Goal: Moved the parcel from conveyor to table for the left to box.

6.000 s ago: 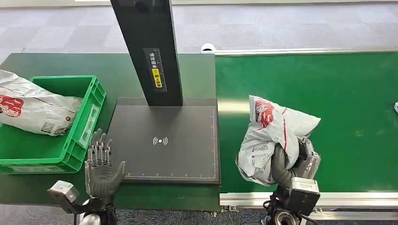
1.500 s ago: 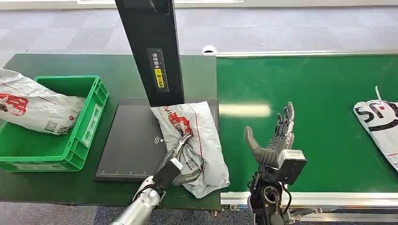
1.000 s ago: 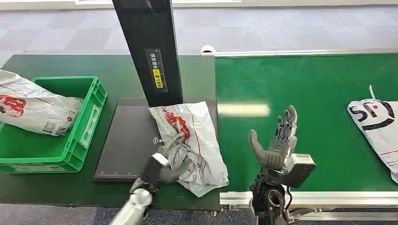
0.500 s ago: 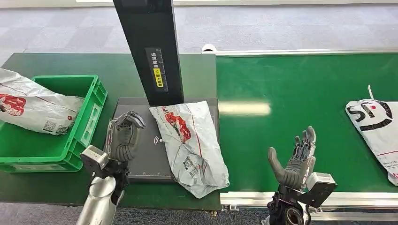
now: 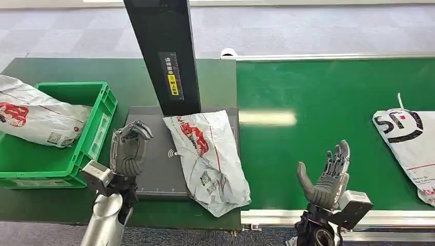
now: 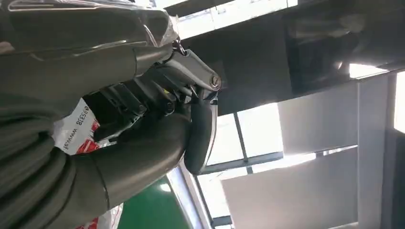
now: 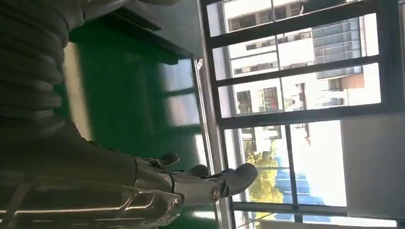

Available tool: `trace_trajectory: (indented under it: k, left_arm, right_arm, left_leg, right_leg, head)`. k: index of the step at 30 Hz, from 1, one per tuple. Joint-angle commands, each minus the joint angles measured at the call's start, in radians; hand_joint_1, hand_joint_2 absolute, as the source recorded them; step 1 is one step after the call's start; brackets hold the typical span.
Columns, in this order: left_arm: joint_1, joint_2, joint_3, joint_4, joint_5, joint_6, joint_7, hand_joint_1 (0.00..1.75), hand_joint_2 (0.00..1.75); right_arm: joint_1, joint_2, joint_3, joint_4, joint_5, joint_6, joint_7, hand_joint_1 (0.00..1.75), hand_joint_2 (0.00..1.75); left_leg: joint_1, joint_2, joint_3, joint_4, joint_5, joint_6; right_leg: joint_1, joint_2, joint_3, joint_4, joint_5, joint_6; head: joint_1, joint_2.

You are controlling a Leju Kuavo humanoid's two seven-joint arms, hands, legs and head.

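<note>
Landmark: black scanner pad (image 5: 154,169), flat on the dark green table (image 5: 51,69), with a black post (image 5: 163,56) rising from its far edge.

Green crate (image 5: 77,154) — left of the pad, on the table; a white bagged parcel with red print (image 5: 36,120) lies in it, overhanging the crate's left side.

Left hand (image 5: 129,154) — raised over the pad's left edge, between crate and parcel; fingers curled inward toward the palm, holding nothing. The left wrist view shows the same hand (image 6: 157,109) with dark fingers folded close against the thumb.

Parcel (image 5: 210,159) — white plastic mailer with red print and a label, lying on the right part of the pad, just right of the left hand and apart from it; its near end hangs past the pad's front edge onto the table.

Green conveyor belt (image 5: 333,97) — right of the pad, directly adjoining the table.

Right hand (image 5: 325,177) — well right of the pad, above the belt's near edge; palm up, fingers spread and upright, empty.

Second parcel (image 5: 408,143) — white with black lettering, on the belt, farthest right of the pad.
</note>
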Motion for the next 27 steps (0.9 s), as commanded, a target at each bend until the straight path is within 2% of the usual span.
trace_trajectory:
  k: [1,17,22,27]
  left_arm:
    - [-0.014,0.000,-0.022,0.060,-0.062,-0.019,0.007,0.00,1.75]
    - [-0.014,0.000,-0.022,0.060,-0.062,-0.019,0.007,0.00,1.75]
    - [-0.071,-0.015,-0.098,0.246,-0.174,-0.012,0.043,0.00,1.75]
    - [-0.117,-0.007,-0.112,0.390,-0.182,0.016,0.022,0.00,1.75]
  right_arm:
    - [-0.016,0.010,-0.030,0.018,0.004,0.001,-0.003,0.00,1.75]
    - [-0.016,0.010,-0.030,0.018,0.004,0.001,-0.003,0.00,1.75]
    - [-0.053,0.009,-0.020,0.063,0.015,0.000,-0.003,0.00,1.75]
    - [-0.093,0.005,-0.013,0.106,0.015,-0.005,-0.003,0.00,1.75]
  left_leg:
    - [0.000,-0.001,0.001,-0.001,0.000,0.000]
    - [0.000,0.000,0.001,-0.001,0.000,0.000]
    - [0.000,-0.001,0.001,-0.001,0.001,0.000]
    - [0.000,-0.001,0.001,-0.002,0.001,0.000]
  right_leg:
    - [0.000,-0.001,0.001,-0.001,0.000,0.000]
    - [0.000,-0.001,0.001,-0.001,0.000,0.000]
    - [0.000,-0.002,0.001,-0.001,0.000,0.000]
    - [0.000,-0.001,0.002,-0.002,0.001,0.000]
  head:
    - [0.000,0.000]
    - [0.000,0.000]
    - [0.000,0.000]
    - [0.000,0.000]
